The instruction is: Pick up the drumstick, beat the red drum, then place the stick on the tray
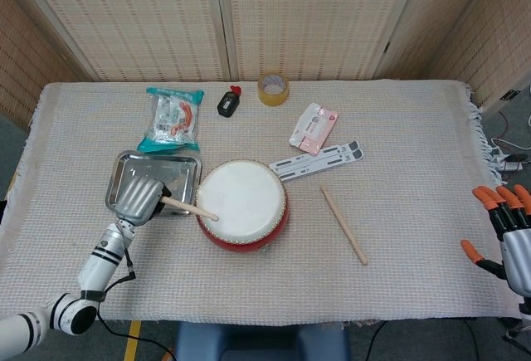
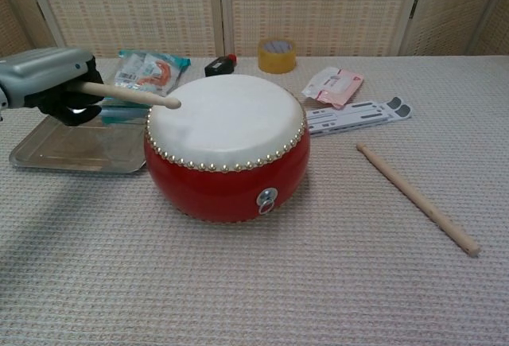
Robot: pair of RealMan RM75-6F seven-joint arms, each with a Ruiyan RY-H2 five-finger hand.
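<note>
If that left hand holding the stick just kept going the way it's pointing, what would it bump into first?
Most likely the red drum. The left hand points its drumstick rightward, tip already at the drum's white skin. Whether the tip touches the skin is hard to tell.

I see the drum [image 1: 241, 204] mid-table [image 1: 415, 145], the tray [image 1: 153, 182] just left of it. My left hand [image 1: 139, 199] hangs over the tray, its drumstick [image 1: 189, 207] reaching onto the drumhead. A second stick [image 1: 343, 225] lies right of the drum; my right hand [image 1: 508, 236] sits off the table's right edge.
</note>
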